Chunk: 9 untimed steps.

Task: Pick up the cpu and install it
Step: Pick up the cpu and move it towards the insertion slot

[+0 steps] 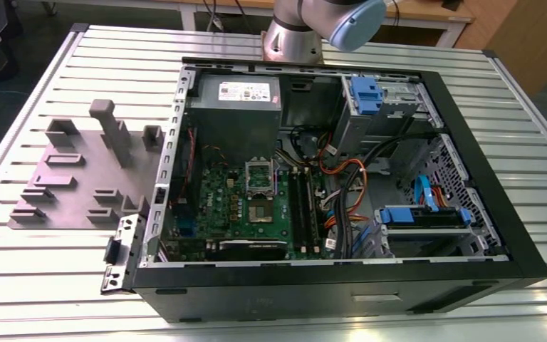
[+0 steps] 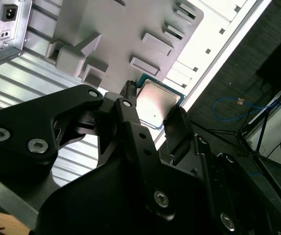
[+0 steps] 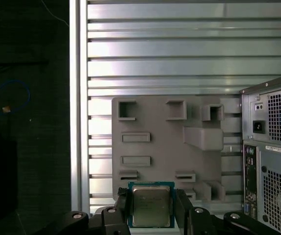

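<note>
The cpu point(image 3: 151, 205) point(image 2: 157, 104), a flat square chip with a silvery top and a thin dark-green rim, sits between my two black fingers in both wrist views. My gripper point(image 3: 151, 209) point(image 2: 154, 116) is shut on it by two opposite edges and holds it well above the grey fixture point(image 3: 165, 142) point(image 2: 120, 34). In the exterior view the open computer case point(image 1: 350, 285) lies on the table. Its green motherboard point(image 1: 245, 206) faces up, with a metal-framed socket point(image 1: 258, 175) near its middle.
The grey blocky fixture point(image 1: 83, 178) lies on the ribbed aluminium table point(image 1: 45, 278), at the exterior view's left of the case. The arm's base point(image 1: 293, 39) stands behind the case. Cables point(image 1: 350, 178) and blue drive bays point(image 1: 426, 214) fill the case's other side. The case's rear panel point(image 3: 272, 147) is close by.
</note>
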{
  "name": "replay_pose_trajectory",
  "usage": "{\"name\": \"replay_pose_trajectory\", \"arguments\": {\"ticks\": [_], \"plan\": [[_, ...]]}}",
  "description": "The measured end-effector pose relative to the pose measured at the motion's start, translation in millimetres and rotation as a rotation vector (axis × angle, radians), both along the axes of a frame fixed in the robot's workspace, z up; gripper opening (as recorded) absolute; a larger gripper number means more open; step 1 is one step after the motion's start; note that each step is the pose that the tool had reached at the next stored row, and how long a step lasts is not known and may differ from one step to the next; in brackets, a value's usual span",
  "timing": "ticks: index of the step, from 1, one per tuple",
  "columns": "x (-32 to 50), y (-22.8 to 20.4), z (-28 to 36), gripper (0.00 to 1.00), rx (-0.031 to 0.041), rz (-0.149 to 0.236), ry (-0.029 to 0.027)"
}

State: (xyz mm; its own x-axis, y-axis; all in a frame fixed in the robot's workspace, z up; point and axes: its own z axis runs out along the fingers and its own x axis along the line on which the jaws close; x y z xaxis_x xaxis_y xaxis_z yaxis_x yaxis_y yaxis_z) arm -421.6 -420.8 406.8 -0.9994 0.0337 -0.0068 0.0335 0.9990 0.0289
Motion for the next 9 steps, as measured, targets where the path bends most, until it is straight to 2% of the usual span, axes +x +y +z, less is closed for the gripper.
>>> {"name": "replay_pose_trajectory", "arguments": {"ticks": [9], "plan": [[2.8, 0.0, 0.0, 0.47, 0.0, 0.0, 0.0]]}}
